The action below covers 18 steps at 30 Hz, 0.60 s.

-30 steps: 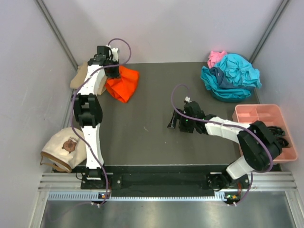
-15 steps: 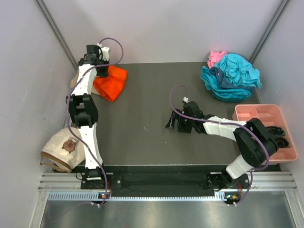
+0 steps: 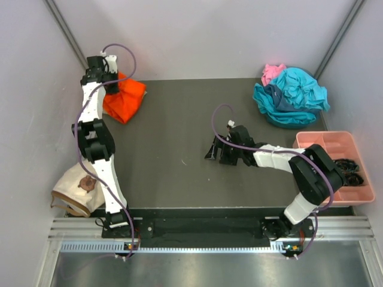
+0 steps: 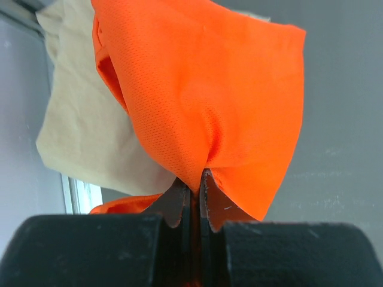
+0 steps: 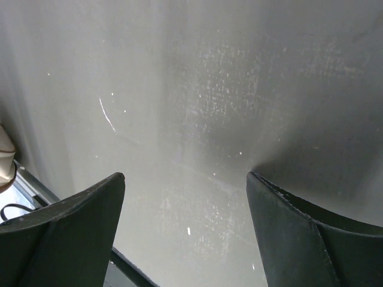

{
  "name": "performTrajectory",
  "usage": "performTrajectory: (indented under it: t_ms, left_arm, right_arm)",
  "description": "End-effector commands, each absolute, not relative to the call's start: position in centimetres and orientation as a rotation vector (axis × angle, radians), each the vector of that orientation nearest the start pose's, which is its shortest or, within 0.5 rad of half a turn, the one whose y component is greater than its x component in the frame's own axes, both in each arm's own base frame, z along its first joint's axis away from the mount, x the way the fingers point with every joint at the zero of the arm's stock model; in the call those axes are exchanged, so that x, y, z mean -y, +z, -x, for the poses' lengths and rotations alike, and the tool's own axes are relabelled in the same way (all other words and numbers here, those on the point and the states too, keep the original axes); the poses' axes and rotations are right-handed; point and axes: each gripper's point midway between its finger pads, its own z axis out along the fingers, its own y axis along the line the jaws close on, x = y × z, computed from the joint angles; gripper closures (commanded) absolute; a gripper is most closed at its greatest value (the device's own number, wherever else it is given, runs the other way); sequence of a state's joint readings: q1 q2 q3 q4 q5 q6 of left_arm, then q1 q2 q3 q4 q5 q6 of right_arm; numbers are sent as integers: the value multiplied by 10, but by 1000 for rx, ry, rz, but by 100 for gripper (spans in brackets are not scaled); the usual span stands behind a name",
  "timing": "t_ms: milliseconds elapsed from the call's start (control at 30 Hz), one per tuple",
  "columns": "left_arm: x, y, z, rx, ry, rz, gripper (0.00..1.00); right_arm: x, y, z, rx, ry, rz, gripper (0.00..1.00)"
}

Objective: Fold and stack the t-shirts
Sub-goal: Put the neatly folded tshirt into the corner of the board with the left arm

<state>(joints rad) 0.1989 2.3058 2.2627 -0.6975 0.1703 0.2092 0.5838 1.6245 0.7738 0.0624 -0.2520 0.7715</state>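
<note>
Now: on the tabletop (image 3: 179, 131), teal and pink t-shirts (image 3: 291, 95) heap at upper right. At upper left, orange t-shirt (image 3: 124, 100) hangs pinched by the left gripper (image 4: 196, 182), by the tan t-shirt (image 4: 78, 131); right gripper (image 5: 182, 179) spread, empty. Best lower with edges aligned. Tan outline mostly hidden by arm and orange cloth.

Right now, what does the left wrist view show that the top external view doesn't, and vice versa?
Only left wrist: the left claw shut on a fold of the bright orange mesh t-shirt, a tan cloth t-shirt behind it. Only top external: the heap of teal t-shirts with a pink t-shirt, the pink plastic compartment tray, the cream round cap-like thing, the right claw open over the dark mat. Both: the orange t-shirt.
</note>
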Motion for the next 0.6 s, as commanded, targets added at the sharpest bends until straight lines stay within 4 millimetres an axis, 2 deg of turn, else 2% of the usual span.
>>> performTrajectory:
  t_ms: [0, 300, 433, 467, 500, 567]
  left_arm:
    - [-110, 251, -609, -2052, 80, -139, 100]
    - [-139, 227, -611, -2090, 144, -122, 100]
    - [-139, 219, -613, -2094, 144, -143, 100]
    - [-139, 217, -613, -2098, 140, -142, 100]
    - [-139, 218, -613, -2096, 141, -140, 98]
    - [-139, 217, -614, -2095, 145, -135, 86]
  right_arm:
    - [-266, 25, -281, -2602, 845, -134, 17]
    - [-268, 24, -289, -2611, 837, -130, 16]
    - [-271, 24, -293, -2612, 844, -129, 16]
    - [-269, 20, -289, -2639, 830, -131, 16]
    - [-269, 20, -290, -2639, 831, -134, 16]
    - [-270, 20, -291, -2638, 834, -135, 16]
